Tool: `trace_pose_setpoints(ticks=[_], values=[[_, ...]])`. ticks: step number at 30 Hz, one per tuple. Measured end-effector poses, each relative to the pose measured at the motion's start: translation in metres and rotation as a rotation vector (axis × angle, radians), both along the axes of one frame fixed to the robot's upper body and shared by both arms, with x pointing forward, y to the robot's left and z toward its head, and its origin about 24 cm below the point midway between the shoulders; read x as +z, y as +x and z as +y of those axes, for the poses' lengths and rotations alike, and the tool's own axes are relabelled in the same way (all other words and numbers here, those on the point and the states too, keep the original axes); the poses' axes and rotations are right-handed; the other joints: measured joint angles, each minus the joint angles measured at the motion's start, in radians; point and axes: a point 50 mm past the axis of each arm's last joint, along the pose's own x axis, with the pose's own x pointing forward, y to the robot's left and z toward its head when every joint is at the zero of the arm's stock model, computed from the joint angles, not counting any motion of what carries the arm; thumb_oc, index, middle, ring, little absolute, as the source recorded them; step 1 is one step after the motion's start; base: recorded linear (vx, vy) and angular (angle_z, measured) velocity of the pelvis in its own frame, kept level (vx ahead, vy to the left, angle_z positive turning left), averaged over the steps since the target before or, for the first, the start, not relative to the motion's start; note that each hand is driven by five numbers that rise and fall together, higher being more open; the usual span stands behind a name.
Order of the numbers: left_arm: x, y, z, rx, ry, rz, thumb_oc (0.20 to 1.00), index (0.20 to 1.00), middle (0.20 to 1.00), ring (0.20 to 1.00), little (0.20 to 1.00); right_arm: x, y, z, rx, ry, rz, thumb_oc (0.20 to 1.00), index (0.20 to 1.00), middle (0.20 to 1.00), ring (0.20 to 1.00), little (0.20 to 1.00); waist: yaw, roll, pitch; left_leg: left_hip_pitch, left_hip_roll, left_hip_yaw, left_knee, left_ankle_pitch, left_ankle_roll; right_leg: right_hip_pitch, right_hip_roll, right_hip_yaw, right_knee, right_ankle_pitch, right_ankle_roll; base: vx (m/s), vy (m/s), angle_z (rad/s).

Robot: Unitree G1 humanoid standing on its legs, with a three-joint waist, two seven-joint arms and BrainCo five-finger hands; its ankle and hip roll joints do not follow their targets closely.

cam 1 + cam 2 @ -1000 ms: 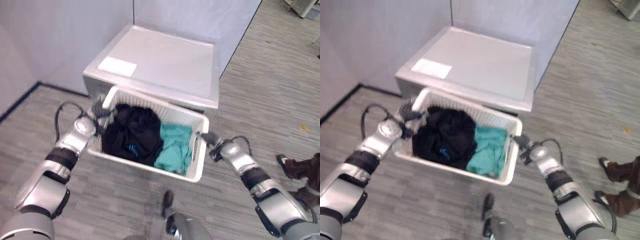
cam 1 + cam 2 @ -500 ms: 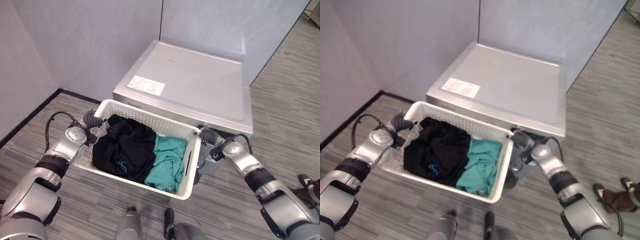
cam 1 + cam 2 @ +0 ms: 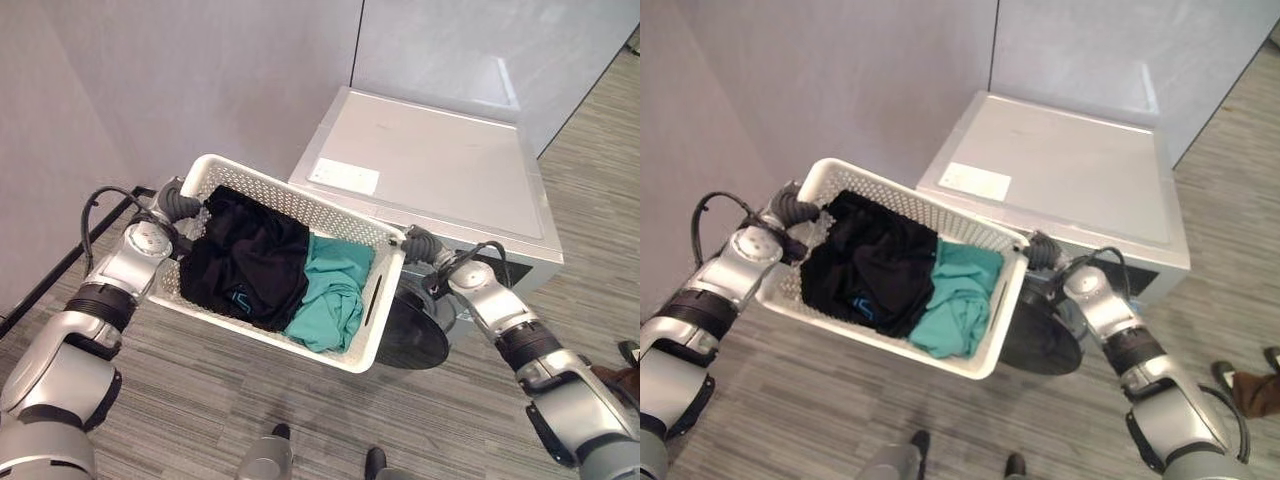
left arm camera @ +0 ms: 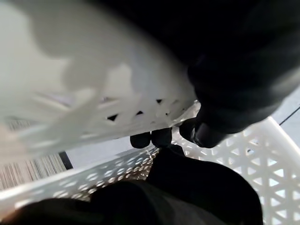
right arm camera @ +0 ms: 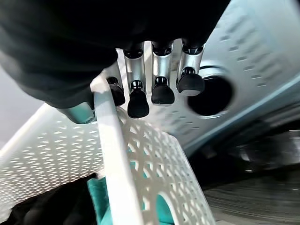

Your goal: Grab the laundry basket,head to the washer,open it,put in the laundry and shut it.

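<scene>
Left eye view — washer's (image 3: 440,170) white label (image 3: 343,176) illegible

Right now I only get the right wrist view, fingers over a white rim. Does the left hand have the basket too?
Observer: Yes. The left hand is curled over the rim at the opposite end of the basket, so both ends are held.
Operator: Is the washer door open?
Observer: It looks so. A dark round door juts out from the front of the washer, just under the basket's right end.
</scene>
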Motion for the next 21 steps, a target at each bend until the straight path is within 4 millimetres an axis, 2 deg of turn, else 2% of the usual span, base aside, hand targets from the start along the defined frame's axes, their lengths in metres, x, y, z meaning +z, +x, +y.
trace_pose_setpoints(ticks=[2, 3, 7, 12, 16, 21], values=[[0.004, -0.004, 0.002, -0.01, 0.025, -0.013, 0.2, 0.2, 0.2, 0.2, 0.2, -0.002, -0.006, 0.002, 0.012, 0.006, -0.003, 0.2, 0.2, 0.2, 0.2, 0.2, 0.003, -0.002, 0.0, 0.013, 0.012, -0.008, -0.011, 0.001, -0.006, 0.01, 0.011, -0.005, -0.007, 0.016, 0.018, 0.0, 0.03, 0.06], [0.006, -0.007, 0.003, -0.016, 0.017, -0.028, 0.2, 0.2, 0.2, 0.2, 0.2, -0.001, -0.011, 0.003, 0.02, 0.011, -0.019, 0.2, 0.2, 0.2, 0.2, 0.2, 0.004, -0.003, 0.0, 0.015, 0.022, -0.008, -0.023, 0.01, -0.019, 0.01, 0.021, -0.005, -0.015, 0.027, 0.029, 0.0, 0.014, 0.03], [-0.001, -0.011, 0.006, -0.013, 0.02, -0.019, 0.2, 0.2, 0.2, 0.2, 0.2, -0.004, -0.019, 0.003, 0.032, 0.019, -0.019, 0.2, 0.2, 0.2, 0.2, 0.2, 0.003, -0.008, 0.001, 0.031, 0.052, -0.007, -0.04, 0.012, -0.036, 0.023, 0.05, -0.004, -0.035, 0.035, 0.019, 0.0, 0.005, -0.09], [0.001, -0.012, 0.007, -0.01, 0.024, -0.021, 0.2, 0.2, 0.2, 0.2, 0.2, -0.003, -0.02, 0.004, 0.05, 0.018, -0.014, 0.2, 0.2, 0.2, 0.2, 0.2, 0.016, -0.018, 0.0, 0.063, 0.081, 0.011, -0.074, 0.02, -0.054, 0.034, 0.074, 0.013, -0.054, 0.044, 0.004, 0.0, 0.03, -0.13], [0.008, -0.012, 0.01, -0.004, 0.035, -0.036, 0.2, 0.2, 0.2, 0.2, 0.2, 0.009, -0.015, 0.005, 0.054, 0.012, -0.054, 0.2, 0.2, 0.2, 0.2, 0.2, 0.027, -0.019, -0.001, 0.078, 0.083, 0.027, -0.088, 0.02, -0.052, 0.036, 0.071, 0.027, -0.062, 0.043, 0.0, -0.01, 0.031, -0.15], [0.039, -0.004, 0.019, 0.034, 0.124, -0.069, 0.2, 0.2, 0.2, 0.2, 0.2, 0.055, 0.006, 0.012, 0.094, -0.077, -0.157, 0.2, 0.2, 0.2, 0.2, 0.2, 0.027, -0.018, -0.001, 0.084, 0.088, 0.05, -0.085, 0.021, -0.053, 0.032, 0.07, 0.05, -0.068, 0.055, -0.004, 0.0, -0.006, -0.15]])
